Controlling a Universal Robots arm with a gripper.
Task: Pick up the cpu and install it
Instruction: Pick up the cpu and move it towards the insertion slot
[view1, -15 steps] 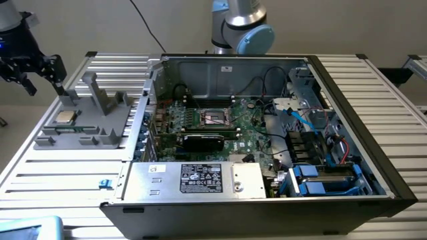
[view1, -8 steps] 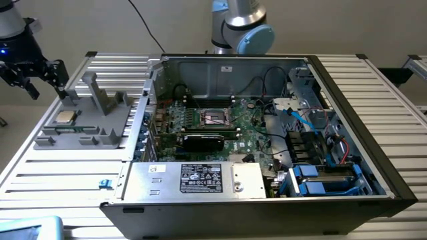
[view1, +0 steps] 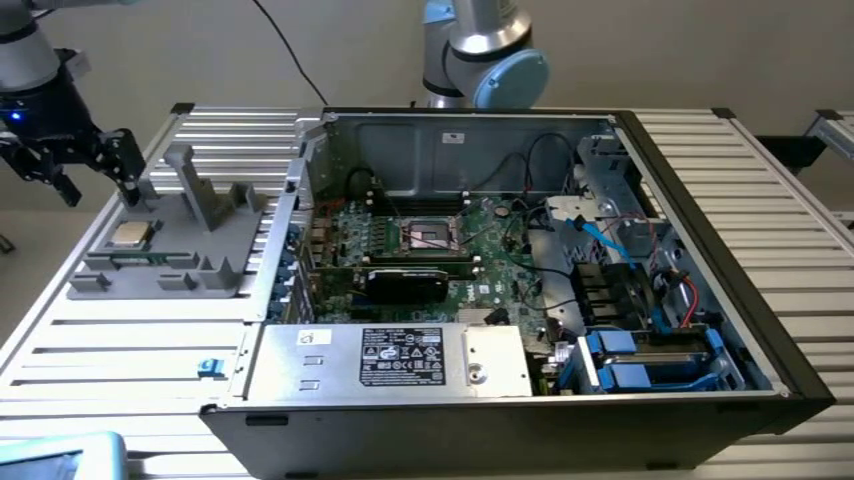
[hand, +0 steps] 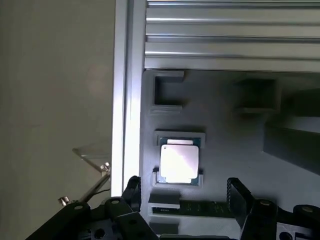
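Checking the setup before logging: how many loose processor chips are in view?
1: the chip lies in the grey holder on the exterior view's left. The computer case could hide others.

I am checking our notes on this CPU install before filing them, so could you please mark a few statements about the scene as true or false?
1. The cpu lies in the grey fixture, outside the computer case. True.
2. The fingers are shut on the cpu. False: they stand open and hold nothing.
3. The motherboard socket carries the cpu. False: the cpu is in the fixture.
4. The gripper is at the exterior view's left, near the fixture. True.
5. A side panel covers the computer case. False: it is open, with the motherboard showing.
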